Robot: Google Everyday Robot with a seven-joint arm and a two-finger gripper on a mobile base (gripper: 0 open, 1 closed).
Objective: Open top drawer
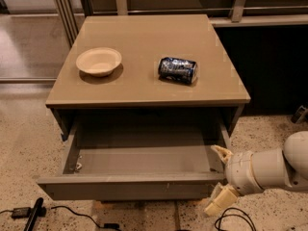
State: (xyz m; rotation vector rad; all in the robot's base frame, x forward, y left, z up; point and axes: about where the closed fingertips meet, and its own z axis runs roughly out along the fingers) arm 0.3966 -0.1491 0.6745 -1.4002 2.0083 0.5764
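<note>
The top drawer [130,188] of the grey-brown cabinet is pulled well out, and its shallow grey interior [144,159] shows. My gripper [220,178] is at the right end of the drawer front. It is open: one pale finger [222,152] sits just inside the drawer by the right wall, and the other finger [217,203] hangs below and in front of the slab front. The white arm reaches in from the right edge of the view. The lower drawers are hidden under the open one.
On the cabinet top [144,32] stand a beige bowl [98,61] at the left and a dark can [178,70] lying on its side at the right. A small scrap [77,166] lies in the drawer's left front corner. Cables [33,214] lie on the speckled floor.
</note>
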